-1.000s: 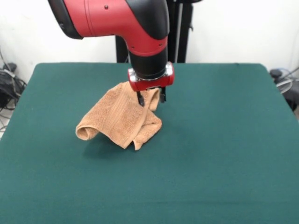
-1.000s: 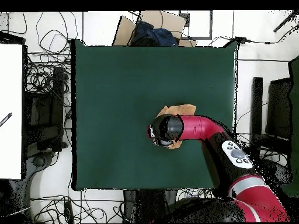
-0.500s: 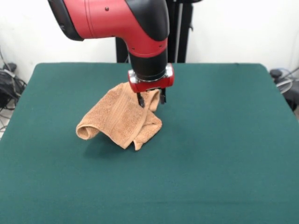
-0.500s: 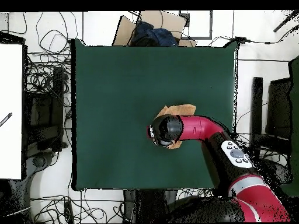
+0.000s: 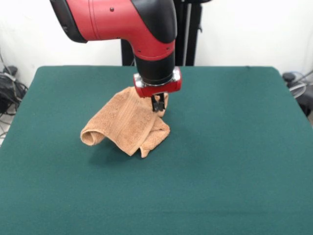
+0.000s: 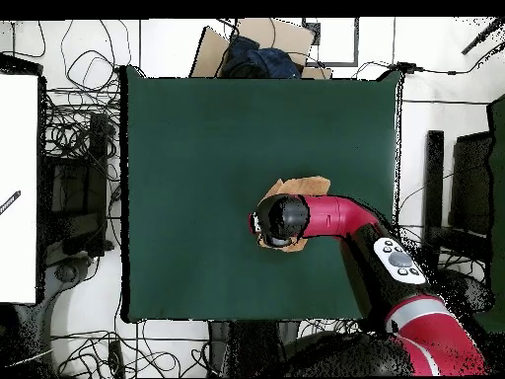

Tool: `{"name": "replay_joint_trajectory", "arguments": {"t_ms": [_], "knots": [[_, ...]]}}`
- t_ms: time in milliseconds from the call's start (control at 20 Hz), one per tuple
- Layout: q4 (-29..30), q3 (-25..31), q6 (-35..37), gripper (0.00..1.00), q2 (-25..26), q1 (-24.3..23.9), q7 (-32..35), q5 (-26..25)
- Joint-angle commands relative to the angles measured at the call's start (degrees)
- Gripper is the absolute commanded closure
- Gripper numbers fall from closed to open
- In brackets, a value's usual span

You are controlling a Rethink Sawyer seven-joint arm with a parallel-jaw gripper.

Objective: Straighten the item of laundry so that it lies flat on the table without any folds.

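The green desk [image 5: 234, 161] spreads wide around everything. On it, near the middle, the tan towel [image 5: 124, 125] sits crumpled and folded over itself. My end effector [image 5: 157, 105] is pinched tight on its raised top corner.

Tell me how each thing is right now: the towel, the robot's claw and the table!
towel: crumpled and folded over itself, one end rolled up, its top corner pinched by the claw.
gripper: shut on the towel's upper corner, pointing straight down.
table: covered in dark green cloth, with the towel resting on it.
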Motion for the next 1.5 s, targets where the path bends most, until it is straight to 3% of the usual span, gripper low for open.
{"name": "replay_joint_trajectory", "arguments": {"t_ms": [50, 500, 750, 1000, 1050, 1500], "knots": [[-2.38, 0.24, -3.8, 1.0, 1.63, 2.18, -0.09, -4.67], [-0.3, 0.54, -3.83, 1.0, 0.57, 1.51, 1.01, -4.24], [3.14, 0.67, -0.79, 1.0, -5.22, 1.21, 1.4, -2.3], [3.86, 0.52, -3.81, 1.0, -2.87, 0.79, 1.97, -3.3], [3.57, 0.7, -3.62, 0.0, -2.67, 0.68, 1.52, -3.34], [5.95, 0.28, -5.87, 0.0, -3.81, 0.52, 2.77, -3.74]]}}
